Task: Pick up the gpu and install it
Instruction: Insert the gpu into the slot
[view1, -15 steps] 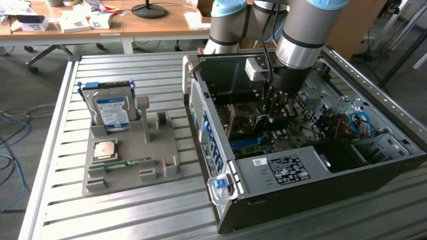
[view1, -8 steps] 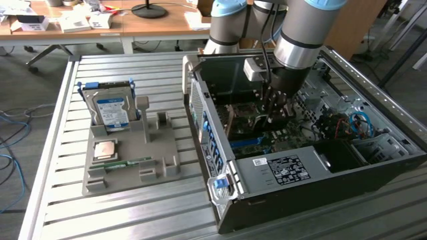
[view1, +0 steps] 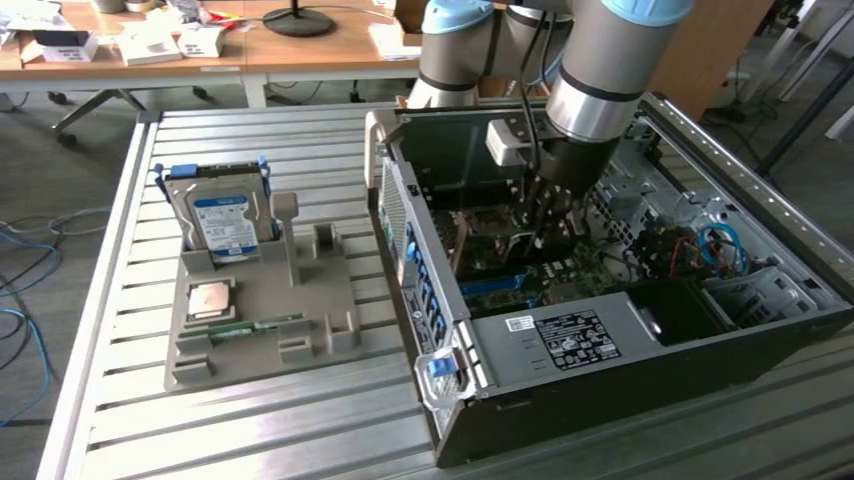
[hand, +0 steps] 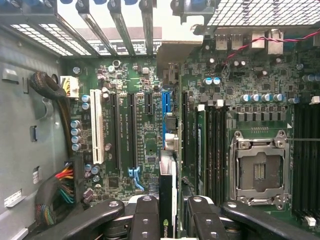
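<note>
My gripper reaches down inside the open computer case, over the motherboard. In the wrist view its two dark fingers are shut on the gpu, a thin card seen edge-on with a green logo on its dark edge. The card runs in line with the blue expansion slot on the motherboard, between the black slots and the memory slots. I cannot tell whether the card's lower edge touches the slot. In the exterior view a tan-brown face of the gpu shows beside the fingers.
A grey holder tray beside the case, toward the exterior view's left, carries a silver hard drive, a square chip and a green memory stick. Inside the case are the processor socket, cable bundles and rear slot covers.
</note>
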